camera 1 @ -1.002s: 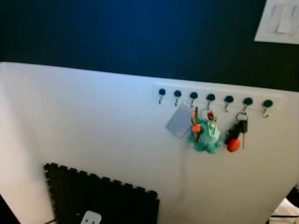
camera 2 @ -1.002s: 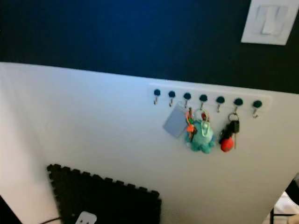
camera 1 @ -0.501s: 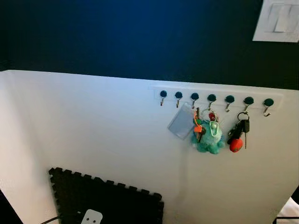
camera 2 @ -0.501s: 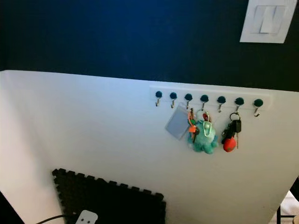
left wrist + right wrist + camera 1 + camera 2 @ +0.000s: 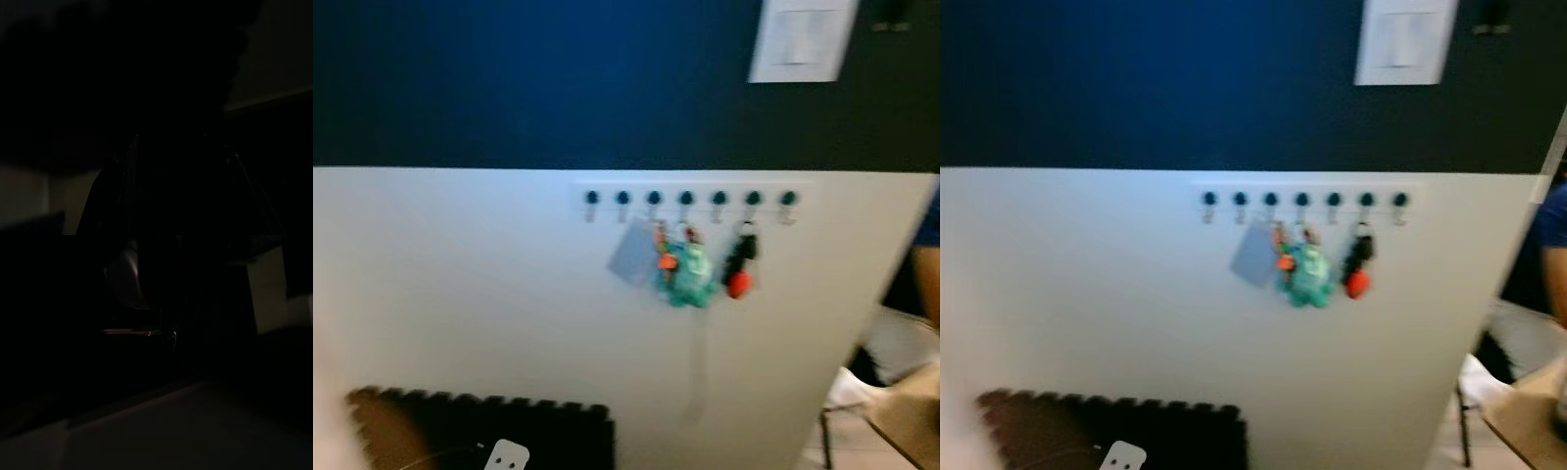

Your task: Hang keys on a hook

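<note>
Head cams give you the hook rail on the white panel; keys with red fob hang there beside a fuzzy teal plush. Wrist views too dark: can't tell either gripper's state.

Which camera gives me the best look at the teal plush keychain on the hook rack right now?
The left eye view, though blurred: the teal plush keychain hangs below the hook rack, between a pale card and keys with a red fob. The right eye view shows the same, no sharper. Both wrist views are too dark to make it out.
</note>
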{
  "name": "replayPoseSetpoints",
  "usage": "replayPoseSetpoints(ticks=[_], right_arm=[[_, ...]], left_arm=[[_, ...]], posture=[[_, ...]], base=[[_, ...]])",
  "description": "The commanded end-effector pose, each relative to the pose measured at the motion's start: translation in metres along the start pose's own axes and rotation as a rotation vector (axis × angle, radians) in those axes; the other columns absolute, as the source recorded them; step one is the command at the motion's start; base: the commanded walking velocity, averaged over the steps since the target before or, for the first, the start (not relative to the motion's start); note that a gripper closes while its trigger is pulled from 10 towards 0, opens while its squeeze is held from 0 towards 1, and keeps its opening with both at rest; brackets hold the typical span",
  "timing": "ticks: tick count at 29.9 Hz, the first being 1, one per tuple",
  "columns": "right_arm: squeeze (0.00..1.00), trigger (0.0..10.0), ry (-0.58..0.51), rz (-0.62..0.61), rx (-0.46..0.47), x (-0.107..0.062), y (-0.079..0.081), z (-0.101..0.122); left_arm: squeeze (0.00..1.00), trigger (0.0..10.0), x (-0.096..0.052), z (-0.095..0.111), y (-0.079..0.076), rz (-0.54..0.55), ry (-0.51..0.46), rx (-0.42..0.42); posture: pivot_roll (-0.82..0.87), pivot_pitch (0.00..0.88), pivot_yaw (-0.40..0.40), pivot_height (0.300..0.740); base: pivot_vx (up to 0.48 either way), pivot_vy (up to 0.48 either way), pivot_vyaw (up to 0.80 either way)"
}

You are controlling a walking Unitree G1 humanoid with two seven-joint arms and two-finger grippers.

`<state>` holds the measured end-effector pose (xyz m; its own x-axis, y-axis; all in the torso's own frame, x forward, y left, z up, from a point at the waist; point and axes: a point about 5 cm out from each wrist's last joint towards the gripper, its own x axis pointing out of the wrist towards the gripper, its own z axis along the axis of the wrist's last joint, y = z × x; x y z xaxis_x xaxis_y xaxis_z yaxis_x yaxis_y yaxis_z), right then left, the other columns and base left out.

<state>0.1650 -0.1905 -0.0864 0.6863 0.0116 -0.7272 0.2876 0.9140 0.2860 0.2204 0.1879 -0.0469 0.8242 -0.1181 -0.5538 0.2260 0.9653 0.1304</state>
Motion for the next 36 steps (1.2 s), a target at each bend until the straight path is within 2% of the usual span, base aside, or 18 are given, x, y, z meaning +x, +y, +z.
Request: replayPoseSetpoints(ticks=[1,10,30,36], right_arm=[[0.0,10.0,-0.005,-0.001,0.009,-0.0001,0.0012,-0.0008],[0.0,10.0,-0.006,0.0,0.005,-0.0001,0.0005,-0.0003],[0.0,10.0,-0.003,-0.002,0.003,-0.0004,-0.0006,-0.0004],[0.0,10.0,-0.001,-0.002,-0.001,-0.0007,-0.0017,-0.0004]], left_arm=[[0.0,10.0,0.0007,0.001,-0.0001,-0.004,-0.002,0.015],[0.0,10.0,0.0002,0.0005,0.0002,0.007,-0.006,0.005],[0.0,10.0,-0.001,-0.0008,-0.0005,-0.013,-0.013,0.002],[0.0,10.0,-0.0011,-0.0009,-0.0036,-0.029,-0.017,-0.005]], posture=[[0.06,0.0,0.027,0.74],[0.06,0.0,0.022,0.74],[0.06,0.0,0.019,0.74],[0.06,0.0,0.016,0.74]], base=[[0.0,0.0,-0.79],[0.0,0.0,-0.78],[0.0,0.0,0.0],[0.0,-0.342,0.0]])
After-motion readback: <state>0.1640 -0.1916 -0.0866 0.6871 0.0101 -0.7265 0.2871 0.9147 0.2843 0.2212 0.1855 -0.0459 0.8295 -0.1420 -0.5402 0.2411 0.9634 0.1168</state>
